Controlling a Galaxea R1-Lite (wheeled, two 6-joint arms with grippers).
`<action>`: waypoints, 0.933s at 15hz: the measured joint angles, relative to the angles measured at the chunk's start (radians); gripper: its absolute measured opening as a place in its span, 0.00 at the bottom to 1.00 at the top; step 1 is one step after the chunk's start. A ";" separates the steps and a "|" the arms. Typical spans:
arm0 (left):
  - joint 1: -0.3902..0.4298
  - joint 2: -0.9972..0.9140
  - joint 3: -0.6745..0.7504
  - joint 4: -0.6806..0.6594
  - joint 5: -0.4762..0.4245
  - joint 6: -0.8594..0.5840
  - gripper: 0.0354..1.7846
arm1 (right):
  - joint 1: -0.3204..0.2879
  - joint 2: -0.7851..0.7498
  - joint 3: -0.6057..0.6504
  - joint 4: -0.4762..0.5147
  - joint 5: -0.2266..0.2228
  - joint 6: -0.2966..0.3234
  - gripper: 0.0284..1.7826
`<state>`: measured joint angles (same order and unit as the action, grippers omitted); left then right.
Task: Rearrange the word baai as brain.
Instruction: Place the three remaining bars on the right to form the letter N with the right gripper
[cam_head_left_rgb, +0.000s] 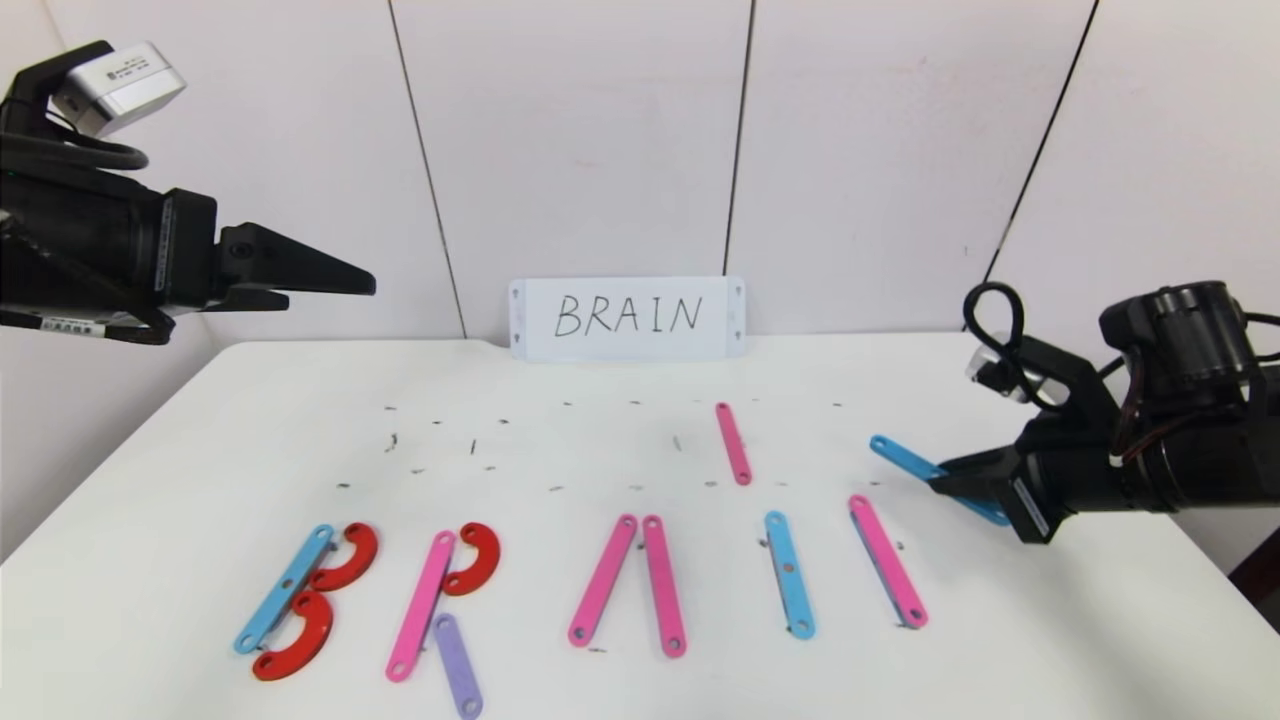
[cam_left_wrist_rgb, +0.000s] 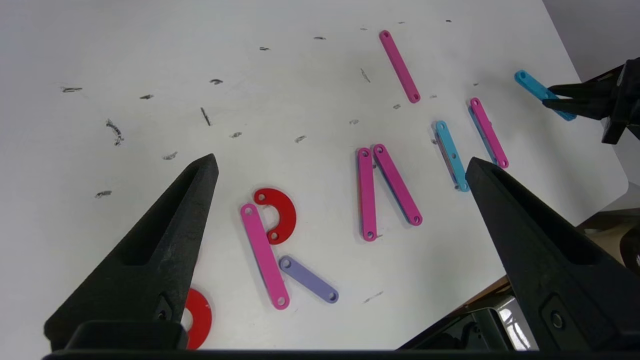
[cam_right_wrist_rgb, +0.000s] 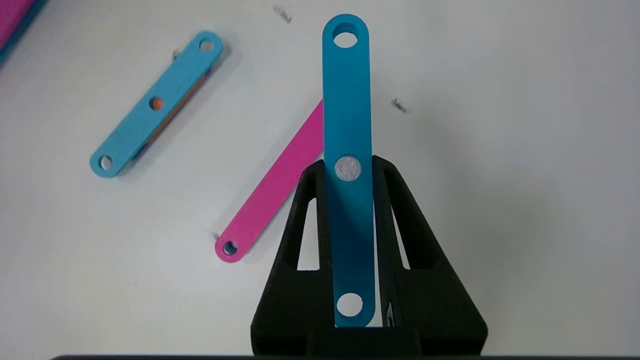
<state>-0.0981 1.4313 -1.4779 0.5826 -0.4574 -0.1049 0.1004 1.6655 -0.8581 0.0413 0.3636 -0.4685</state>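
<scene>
The right gripper (cam_head_left_rgb: 945, 480) is over the right side of the white counter (cam_head_left_rgb: 150, 480), its fingers clamped on a flat light-blue plastic strip with holes (cam_head_left_rgb: 905, 458), gripped past its midpoint so one end projects ahead. The word on the counter reads, left to right: a B of a light-blue bar with two red curved pieces (cam_head_left_rgb: 300, 600), an R of a pink bar, a red curve and a purple leg (cam_head_left_rgb: 440, 610), an A of two leaning pink bars (cam_head_left_rgb: 630, 582), an I of one light-blue bar (cam_head_left_rgb: 789, 573), then a single pink bar (cam_head_left_rgb: 888, 573) starting the N. A spare pink bar (cam_head_left_rgb: 733, 443) lies farther back. The held strip appears meant for the N: it should be lowered flat just right of that pink bar, ends aligned, and released only once it is resting. The left gripper (cam_head_left_rgb: 330, 275) hangs raised at far left, fingers spread wide and empty. The white card lettered BRAIN (cam_head_left_rgb: 627, 318) stands at the far edge.
</scene>
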 joint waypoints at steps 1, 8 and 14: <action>0.000 0.000 0.001 0.000 0.000 0.000 0.97 | -0.004 0.011 0.027 -0.001 -0.001 -0.002 0.14; 0.000 0.000 0.002 0.000 0.000 0.000 0.97 | -0.034 0.088 0.076 -0.004 0.000 -0.001 0.14; 0.000 0.000 0.003 0.000 0.000 0.001 0.97 | -0.044 0.112 0.068 -0.004 0.004 -0.001 0.14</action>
<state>-0.0981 1.4313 -1.4753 0.5830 -0.4570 -0.1038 0.0562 1.7774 -0.7904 0.0374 0.3674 -0.4698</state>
